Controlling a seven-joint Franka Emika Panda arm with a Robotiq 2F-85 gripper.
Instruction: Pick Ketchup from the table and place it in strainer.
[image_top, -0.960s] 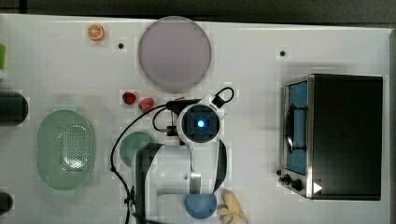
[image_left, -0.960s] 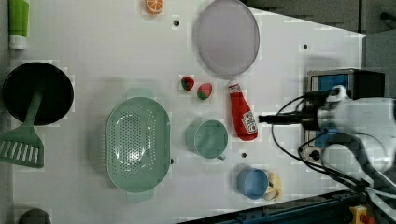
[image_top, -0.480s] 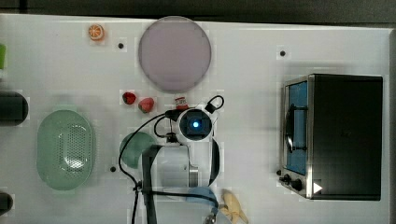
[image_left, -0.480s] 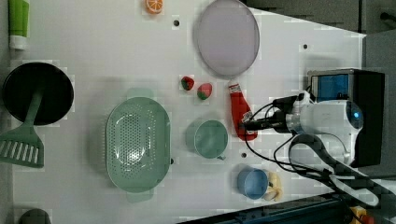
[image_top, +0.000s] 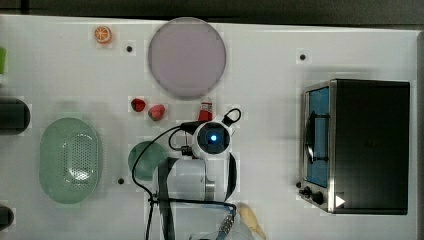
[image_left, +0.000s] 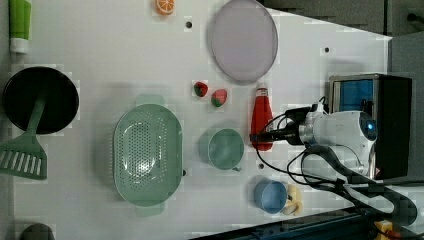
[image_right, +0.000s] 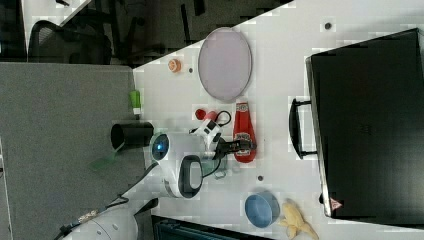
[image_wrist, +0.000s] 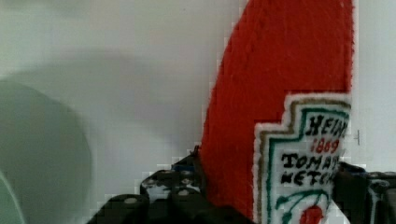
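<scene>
The ketchup (image_left: 261, 117), a slim red bottle with a whitish cap, lies flat on the white table between the grey-lilac plate and the dark-green mug. In the top view the arm's wrist covers most of the ketchup (image_top: 205, 111). My gripper (image_left: 261, 137) is down over the bottle's lower body. In the wrist view its black fingers (image_wrist: 182, 184) press against both sides of the labelled ketchup (image_wrist: 280, 70). The right view shows the gripper (image_right: 243, 146) at the bottle's wide end. The strainer (image_top: 46, 160), a pale green oval basket, sits apart at the top view's left.
The dark-green mug (image_left: 225, 148) stands just beside the gripper. Two strawberries (image_top: 138, 104) and the plate (image_top: 186, 57) lie close by. A toaster oven (image_top: 365, 145) fills the top view's right. A blue bowl (image_left: 270, 196), banana (image_left: 292, 199), black pan (image_left: 40, 100) and spatula (image_left: 22, 155) lie around.
The arm came down over the ketchup's lower body and its fingers closed in from wide open onto the bottle's sides. The bottle has stayed on the table.
</scene>
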